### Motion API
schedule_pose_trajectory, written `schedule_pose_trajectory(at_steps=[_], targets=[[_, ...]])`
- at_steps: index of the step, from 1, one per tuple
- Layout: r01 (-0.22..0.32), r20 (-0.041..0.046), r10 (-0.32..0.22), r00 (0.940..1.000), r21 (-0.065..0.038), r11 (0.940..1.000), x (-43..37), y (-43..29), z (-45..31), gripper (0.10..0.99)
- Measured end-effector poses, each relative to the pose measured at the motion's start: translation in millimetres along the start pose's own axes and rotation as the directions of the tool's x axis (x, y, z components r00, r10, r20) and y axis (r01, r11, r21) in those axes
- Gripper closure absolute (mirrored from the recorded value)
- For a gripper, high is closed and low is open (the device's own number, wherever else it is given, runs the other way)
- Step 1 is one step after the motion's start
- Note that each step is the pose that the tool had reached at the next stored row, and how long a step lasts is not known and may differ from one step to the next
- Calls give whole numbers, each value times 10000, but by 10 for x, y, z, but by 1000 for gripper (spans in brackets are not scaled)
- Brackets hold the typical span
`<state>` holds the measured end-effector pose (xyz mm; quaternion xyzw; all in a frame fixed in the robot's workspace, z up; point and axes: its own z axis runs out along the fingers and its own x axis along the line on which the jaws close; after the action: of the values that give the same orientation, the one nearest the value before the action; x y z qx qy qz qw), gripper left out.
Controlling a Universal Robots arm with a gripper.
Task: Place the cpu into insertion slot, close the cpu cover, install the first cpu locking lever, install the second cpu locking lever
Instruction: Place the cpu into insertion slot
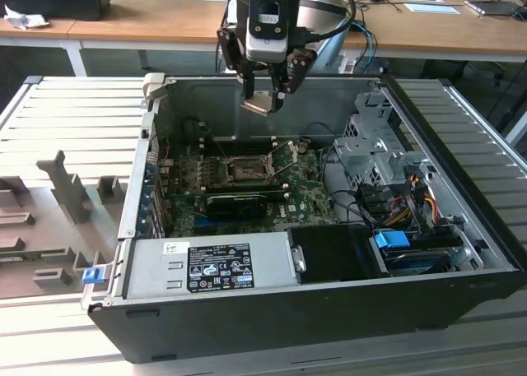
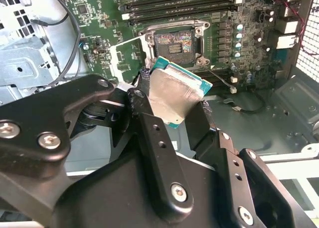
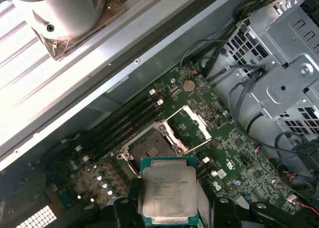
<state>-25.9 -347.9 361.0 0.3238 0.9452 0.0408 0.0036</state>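
Pinched the chip [image 2: 172, 96] by two opposite edges between the fingers of the gripper [image 1: 262, 98], metal top up. Hung above the open case [image 1: 247, 310], over the socket [image 3: 149, 144] yet well apart from it. Found the cover [image 3: 199, 122] standing open beside the socket, likely to leave the seat bare for the chip.

- A ribbed grey bench [image 1: 74, 113] lies below my claw [image 1: 265, 103].
- An open case [image 1: 329, 310] sits on it, directly under the claw.
- Grey jigs [image 1: 70, 191] stand well off to the claw's side.
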Motion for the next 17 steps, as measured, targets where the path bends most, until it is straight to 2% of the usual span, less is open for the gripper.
schedule_pose_trajectory(at_steps=[17], targets=[[-777,62,777,9970,-16,9970,0,0,4,561]])
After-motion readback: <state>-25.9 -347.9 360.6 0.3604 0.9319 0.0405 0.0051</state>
